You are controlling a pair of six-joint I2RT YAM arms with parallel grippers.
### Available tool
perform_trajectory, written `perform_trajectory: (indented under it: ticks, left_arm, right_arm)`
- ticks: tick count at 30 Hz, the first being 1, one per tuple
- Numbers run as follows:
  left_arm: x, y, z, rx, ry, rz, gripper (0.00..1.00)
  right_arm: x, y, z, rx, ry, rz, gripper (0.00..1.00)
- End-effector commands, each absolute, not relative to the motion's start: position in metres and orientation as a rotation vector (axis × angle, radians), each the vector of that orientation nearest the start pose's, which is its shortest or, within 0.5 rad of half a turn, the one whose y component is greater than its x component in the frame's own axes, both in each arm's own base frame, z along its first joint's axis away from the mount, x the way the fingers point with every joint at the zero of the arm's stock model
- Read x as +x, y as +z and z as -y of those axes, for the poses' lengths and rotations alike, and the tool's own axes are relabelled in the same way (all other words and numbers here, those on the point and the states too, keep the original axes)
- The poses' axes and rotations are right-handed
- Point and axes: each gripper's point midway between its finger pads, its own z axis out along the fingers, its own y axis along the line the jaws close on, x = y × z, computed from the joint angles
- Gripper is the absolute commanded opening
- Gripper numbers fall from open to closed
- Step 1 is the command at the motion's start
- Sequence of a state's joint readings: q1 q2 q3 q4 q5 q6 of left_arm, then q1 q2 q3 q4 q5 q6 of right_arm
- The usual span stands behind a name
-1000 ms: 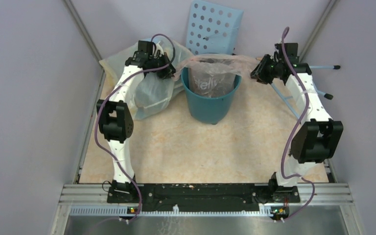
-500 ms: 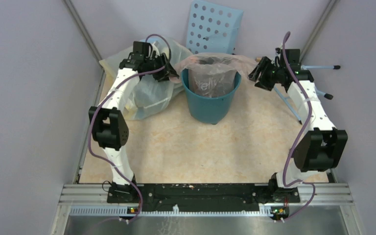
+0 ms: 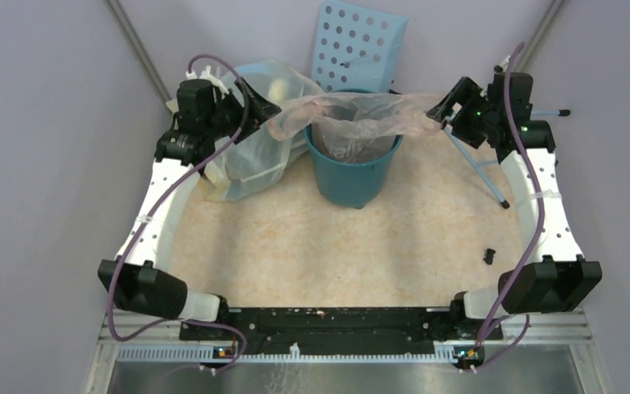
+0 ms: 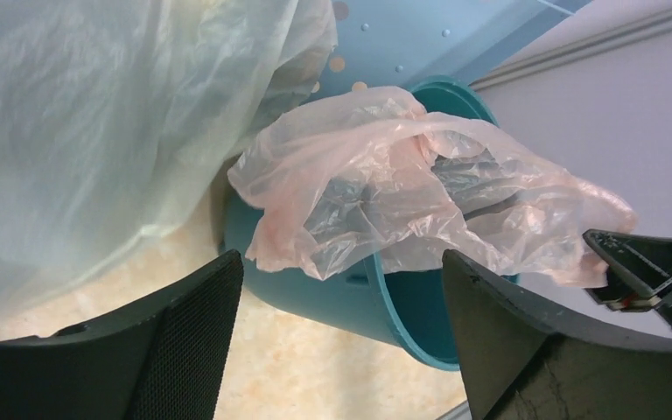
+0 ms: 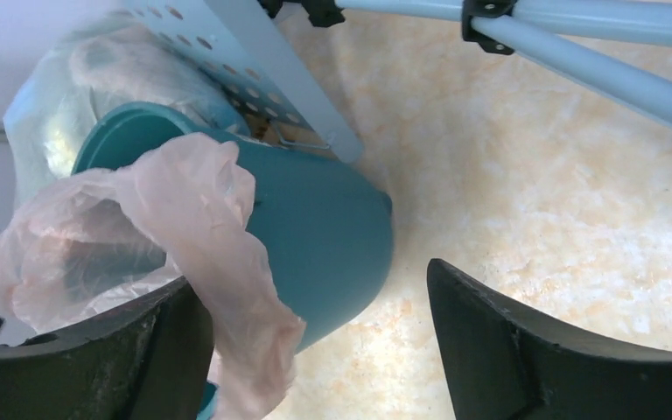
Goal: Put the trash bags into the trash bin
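Though not finished yet, looks well past halfway. Starting big: tan mottled worktop (image 3: 295,246), then a bulging yellowish-clear sack (image 3: 250,160) slumped on the left, right up against the bin as far as can be told, not part of the job. Behind that, a light-blue perforated panel (image 3: 361,41) leaning at the back wall, also not involved.

Then the teal-green trash bin (image 3: 353,176), upright, centre-back of the worktop. Already got the pale-pink trash bag (image 3: 353,123) sitting in its mouth: middle sagging down inside, crinkled and greyish through the film, both ends flaring out over the rim to left and right. So: in, but sloppy. Left to do, best guess: tucking those loose flaps down inside or folding them neatly over the rim.

Left gripper (image 3: 261,111) parked just beside the left flap, fingers (image 4: 184,350) spread wide, nothing pinched between them in the wrist view. Same deal for the right gripper (image 3: 447,111) at the other flap, fingers (image 5: 525,350) wide apart too. Pink strip dangling right against one finger there, can't tell whether snagged on it or just hanging in front.

Smaller stuff: pale-blue tube (image 3: 476,169) lying by the right arm, plus a tiny black bit (image 3: 489,255) on the worktop near the right edge, no idea what.
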State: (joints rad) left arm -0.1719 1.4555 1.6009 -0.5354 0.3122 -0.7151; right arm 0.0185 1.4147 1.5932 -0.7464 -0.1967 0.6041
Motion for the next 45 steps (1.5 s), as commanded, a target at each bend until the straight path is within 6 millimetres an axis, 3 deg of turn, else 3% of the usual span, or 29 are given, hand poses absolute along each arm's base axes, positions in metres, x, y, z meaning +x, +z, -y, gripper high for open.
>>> perform_trajectory:
  ticks: [1, 4, 9, 16, 19, 24, 35, 45]
  left_arm:
    - [0.397, 0.370, 0.144, -0.510, -0.948, -1.893, 0.88]
    - [0.383, 0.379, 0.149, -0.563, -1.042, -1.866, 0.88]
    - [0.356, 0.375, 0.165, -0.715, -1.215, -1.881, 0.86]
    - [0.328, 0.352, 0.195, -0.850, -1.288, -1.911, 0.84]
    - [0.329, 0.353, 0.207, -0.853, -1.297, -1.860, 0.84]
    - [0.344, 0.348, 0.217, -0.877, -1.322, -1.814, 0.80]
    - [0.380, 0.330, 0.219, -0.930, -1.270, -1.733, 0.69]
    - [0.414, 0.320, 0.221, -0.957, -1.244, -1.695, 0.66]
  right_arm:
    - [0.377, 0.363, -0.051, 0.583, 0.538, -1.972, 0.85]
    - [0.367, 0.378, -0.057, 0.582, 0.595, -1.929, 0.85]
    - [0.342, 0.390, -0.063, 0.640, 0.681, -1.891, 0.86]
    - [0.324, 0.372, -0.089, 0.733, 0.865, -1.858, 0.83]
    - [0.323, 0.365, -0.104, 0.736, 0.897, -1.865, 0.82]
    - [0.327, 0.356, -0.122, 0.771, 0.916, -1.845, 0.78]
    - [0.370, 0.353, -0.124, 0.817, 0.889, -1.731, 0.62]
    - [0.387, 0.345, -0.123, 0.805, 0.838, -1.738, 0.34]
